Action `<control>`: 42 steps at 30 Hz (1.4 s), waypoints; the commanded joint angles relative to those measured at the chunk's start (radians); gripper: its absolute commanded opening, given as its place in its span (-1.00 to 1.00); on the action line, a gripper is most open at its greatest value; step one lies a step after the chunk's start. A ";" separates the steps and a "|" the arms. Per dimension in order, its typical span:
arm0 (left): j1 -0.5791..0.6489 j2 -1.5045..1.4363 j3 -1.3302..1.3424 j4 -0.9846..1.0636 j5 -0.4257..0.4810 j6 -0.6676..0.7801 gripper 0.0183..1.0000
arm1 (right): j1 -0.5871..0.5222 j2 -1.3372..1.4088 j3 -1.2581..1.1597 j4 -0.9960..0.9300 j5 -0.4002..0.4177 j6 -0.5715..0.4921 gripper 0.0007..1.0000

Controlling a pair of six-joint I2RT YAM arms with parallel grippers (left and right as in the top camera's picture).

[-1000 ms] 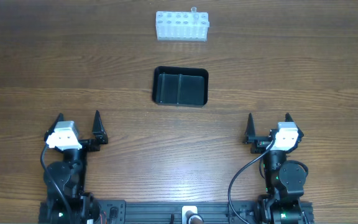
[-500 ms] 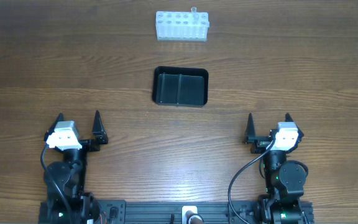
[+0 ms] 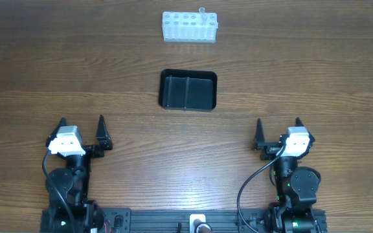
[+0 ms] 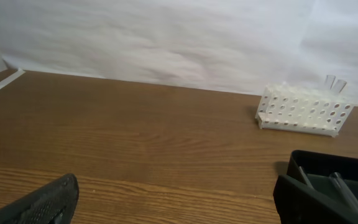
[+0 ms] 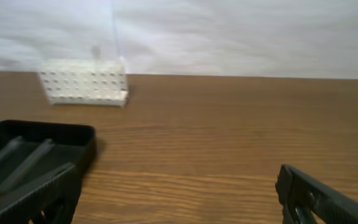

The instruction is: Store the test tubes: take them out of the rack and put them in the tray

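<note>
The left gripper [image 3: 81,122] and the right gripper [image 3: 278,122], lower frame, have wide jaws. The tray [image 3: 188,90] lies at centre, below the rack [image 3: 188,27].

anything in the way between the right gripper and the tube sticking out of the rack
Nothing visible does. Bare table lies between the open right gripper and the tube at the right end of the rack in the top view; the low black tray sits to one side of that line.
</note>
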 commanded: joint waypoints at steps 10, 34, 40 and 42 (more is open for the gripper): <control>0.005 -0.006 -0.005 -0.002 -0.002 0.014 1.00 | -0.004 0.050 0.468 -0.443 0.154 -0.006 0.98; 0.005 -0.006 -0.005 -0.002 -0.002 0.014 1.00 | 0.120 1.022 1.284 -0.634 0.158 -0.007 0.98; 0.005 -0.006 -0.005 -0.002 -0.002 0.014 1.00 | 0.207 1.259 1.374 -0.499 0.225 0.032 0.98; 0.005 -0.006 -0.005 -0.002 -0.002 0.014 0.99 | 0.233 1.338 1.390 -0.415 0.225 0.051 0.99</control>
